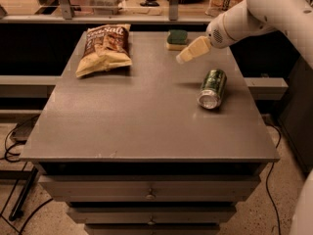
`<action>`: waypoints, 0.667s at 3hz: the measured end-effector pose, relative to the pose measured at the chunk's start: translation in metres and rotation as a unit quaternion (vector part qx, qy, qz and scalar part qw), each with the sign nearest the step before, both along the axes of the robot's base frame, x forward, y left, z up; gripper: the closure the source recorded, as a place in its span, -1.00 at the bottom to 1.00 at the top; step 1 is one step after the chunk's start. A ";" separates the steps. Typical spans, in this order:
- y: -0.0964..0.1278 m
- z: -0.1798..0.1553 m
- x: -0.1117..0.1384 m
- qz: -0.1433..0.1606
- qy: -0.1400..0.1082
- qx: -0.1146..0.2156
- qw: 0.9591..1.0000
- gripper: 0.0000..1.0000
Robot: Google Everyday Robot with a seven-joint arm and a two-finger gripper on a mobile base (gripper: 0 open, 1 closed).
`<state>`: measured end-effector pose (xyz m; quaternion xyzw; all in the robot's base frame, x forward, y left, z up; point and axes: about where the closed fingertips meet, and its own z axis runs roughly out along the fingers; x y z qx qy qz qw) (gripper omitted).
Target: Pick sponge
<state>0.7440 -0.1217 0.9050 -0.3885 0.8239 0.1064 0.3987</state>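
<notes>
tabletop (137, 116): grey, over drawers, carries everything.
can (212, 88): green, on its side, right of centre, open end toward the camera.
gripper (181, 58): hangs above the tabletop, just right of the sponge and nearer than it, apart from it, tip pointing down-left.
jaws: hold nothing; cannot tell if apart or together.
chip bag (104, 49): brown, far left.
sponge (176, 38): far edge, green side up, untouched.

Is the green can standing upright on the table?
No, the can lies on its side, while the gripper hovers close to the sponge, farther back.
</notes>
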 end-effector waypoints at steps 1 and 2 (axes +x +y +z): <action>0.000 0.000 0.000 0.000 0.000 0.000 1.000 -1.00; 0.011 -0.004 0.009 -0.008 -0.002 0.039 0.999 -1.00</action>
